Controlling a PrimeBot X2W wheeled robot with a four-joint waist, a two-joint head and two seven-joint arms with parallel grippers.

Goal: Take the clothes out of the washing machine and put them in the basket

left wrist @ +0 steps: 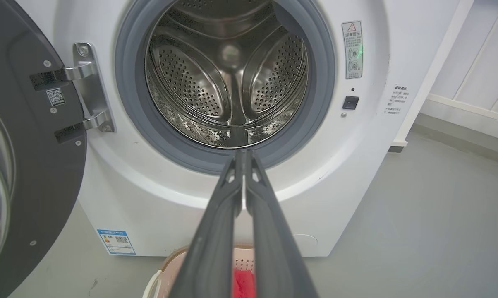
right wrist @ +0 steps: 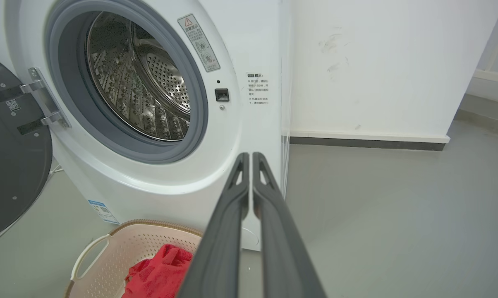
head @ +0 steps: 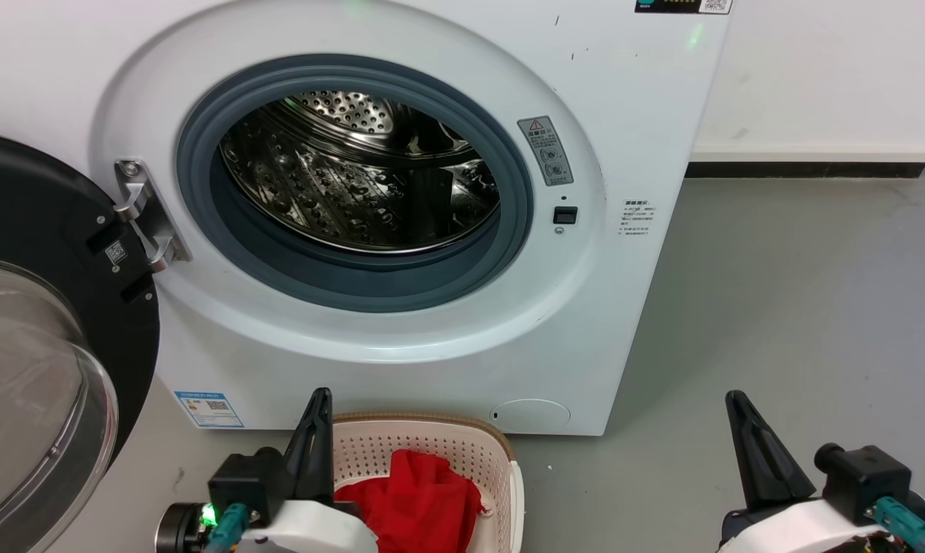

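We see the bright red fabric clothes (head: 416,499) lying in the cream perforated plastic basket (head: 462,452), on the floor just before the large white washing machine (head: 624,307). Our left jaws and right jaws are pressed together, holding nothing.

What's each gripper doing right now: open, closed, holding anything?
Left gripper: closed, holding nothing.
Right gripper: closed, holding nothing.

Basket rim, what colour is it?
The basket rim is brown, clearest in the right wrist view.
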